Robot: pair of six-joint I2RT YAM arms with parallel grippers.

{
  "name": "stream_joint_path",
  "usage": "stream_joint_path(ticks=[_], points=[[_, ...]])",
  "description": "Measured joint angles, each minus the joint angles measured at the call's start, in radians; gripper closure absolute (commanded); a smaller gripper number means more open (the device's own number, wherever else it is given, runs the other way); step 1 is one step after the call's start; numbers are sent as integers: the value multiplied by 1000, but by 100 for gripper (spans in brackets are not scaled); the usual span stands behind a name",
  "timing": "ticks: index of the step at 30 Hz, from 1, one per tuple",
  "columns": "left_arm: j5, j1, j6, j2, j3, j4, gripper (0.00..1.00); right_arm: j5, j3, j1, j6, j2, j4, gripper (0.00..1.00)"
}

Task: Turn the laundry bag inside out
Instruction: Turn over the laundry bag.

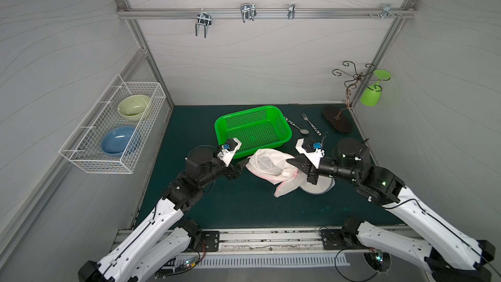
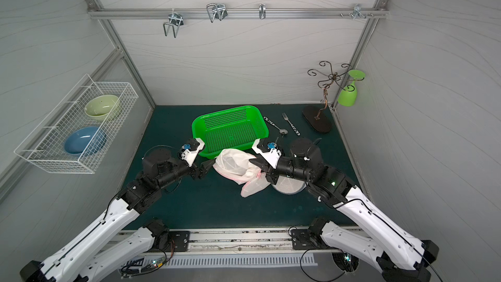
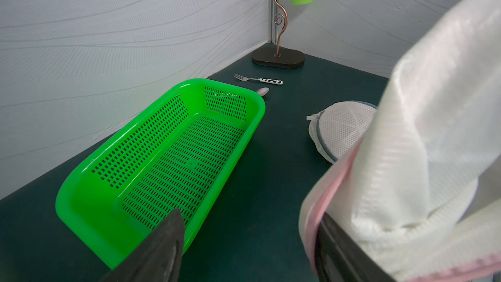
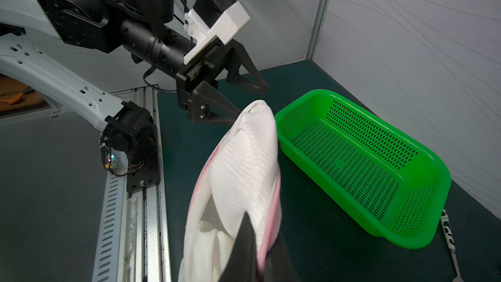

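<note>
One pink-trimmed laundry bag [image 1: 264, 164], one green basket [image 1: 254, 134], one fork [image 1: 310, 123], one spoon [image 1: 298, 127]

The laundry bag [image 1: 267, 162] is white mesh cloth, finely ribbed, with a slight sheen and a pink fabric trim. The basket [image 1: 219, 134] is glossy green perforated plastic. The table mat [image 1: 230, 207] is dark, matt and finely grained. The fork [image 1: 309, 123] and spoon [image 1: 298, 127] are polished metal. The wall rack [image 1: 95, 165] is white-coated wire. The green bowl [image 1: 133, 106] and blue bowl [image 1: 119, 141] have a smooth glazed finish.
</note>
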Motion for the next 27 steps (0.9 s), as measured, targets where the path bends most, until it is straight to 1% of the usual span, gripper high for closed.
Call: stream_joint_path(ticks=[4, 8, 12, 16, 19, 22, 24, 27], points=[[14, 0, 35, -7, -1, -17, 25, 0, 0, -2, -9, -1, 10, 100], [77, 0, 43, 37, -1, -51, 28, -5, 2, -2, 2, -1, 36, 100], [156, 1, 0, 109, -10, -44, 29, -24, 7, -5, 44, 0, 97, 100], [214, 0, -68, 138, -29, 10, 30, -27, 7, -5, 89, 10, 152, 100], [208, 1, -86, 126, -30, 29, 31, -3, 7, -5, 92, 20, 156, 100], [173, 1, -67, 75, -26, 14, 36, 34, 7, -5, 45, 23, 126, 100], [148, 1, -28, 37, 0, -31, 40, 49, 8, -5, -8, 24, 81, 100], [136, -6, 76, 11, 87, -114, 41, 34, 13, -6, -82, 39, 6, 100]])
